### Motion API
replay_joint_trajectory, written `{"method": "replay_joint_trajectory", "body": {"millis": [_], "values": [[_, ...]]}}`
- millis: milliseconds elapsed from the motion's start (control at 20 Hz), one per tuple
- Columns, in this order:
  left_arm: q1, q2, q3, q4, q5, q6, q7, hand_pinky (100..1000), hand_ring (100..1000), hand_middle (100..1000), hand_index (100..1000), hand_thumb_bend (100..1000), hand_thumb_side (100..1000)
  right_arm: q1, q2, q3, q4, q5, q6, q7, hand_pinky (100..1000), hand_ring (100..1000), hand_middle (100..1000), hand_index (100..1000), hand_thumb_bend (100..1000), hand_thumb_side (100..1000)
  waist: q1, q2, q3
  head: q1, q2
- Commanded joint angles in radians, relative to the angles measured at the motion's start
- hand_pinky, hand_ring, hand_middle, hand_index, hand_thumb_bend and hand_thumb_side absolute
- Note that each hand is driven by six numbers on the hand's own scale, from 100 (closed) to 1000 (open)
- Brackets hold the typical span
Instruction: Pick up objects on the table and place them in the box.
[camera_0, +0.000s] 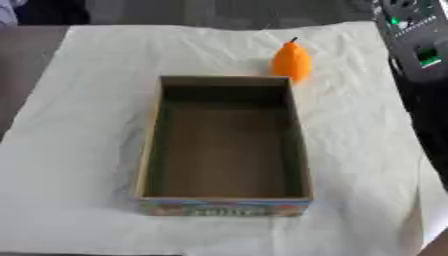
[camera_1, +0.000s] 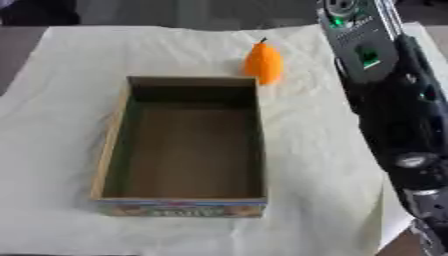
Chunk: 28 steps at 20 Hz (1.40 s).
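Note:
An orange pear-shaped fruit (camera_0: 291, 61) with a dark stem stands upright on the white cloth, just behind the box's far right corner. The open cardboard box (camera_0: 145, 150) lies lengthwise in the middle, with brown inner walls, a colourful printed front and nothing inside it. My right arm (camera_1: 363, 47) runs down the right side, black with green lights near the top. Its hand (camera_1: 418, 175) is out of view past the top edge, apart from the fruit and the box. My left hand is out of sight.
A crumpled white cloth (camera_0: 79, 100) covers most of the table, with dark tabletop (camera_0: 22, 60) showing at the far left. Bare cloth surrounds the box on the left and front.

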Motion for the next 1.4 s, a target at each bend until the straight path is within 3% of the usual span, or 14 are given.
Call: {"method": "replay_joint_trajectory", "body": {"millis": [50,350,700,1100,1400], "values": [[-0.001,0.015,0.002,-0.021,0.003,0.000,-0.005,418,544,665,721,100,778,-0.039,-0.035,-0.008,0.058,0.035,-0.037,0.051,894,1000,772,927,100,855,0.001,-0.024,0.000,0.000,0.000],[-0.001,0.014,0.003,-0.021,0.001,0.002,-0.007,418,544,665,720,100,776,-0.053,-0.047,-0.042,0.161,0.071,-0.085,0.110,911,1000,798,952,100,854,-0.001,-0.023,-0.001,0.006,-0.002],[0.001,0.012,0.003,-0.021,0.003,-0.001,-0.014,419,545,666,721,100,768,-0.051,-0.057,-0.063,0.250,0.115,-0.152,0.172,929,1000,800,1000,100,742,0.000,-0.022,0.000,0.009,-0.008],[0.004,0.010,0.003,-0.021,0.006,-0.002,-0.022,419,545,665,720,100,766,-0.066,-0.069,-0.052,0.323,0.161,-0.234,0.274,950,1000,837,1000,256,710,0.001,-0.024,-0.002,0.011,-0.006],[0.007,0.007,0.003,-0.021,0.006,0.000,-0.024,418,545,665,719,100,766,-0.092,-0.062,-0.062,0.400,0.223,-0.221,0.318,947,1000,874,1000,351,709,0.002,-0.023,-0.001,0.008,-0.010]]}}
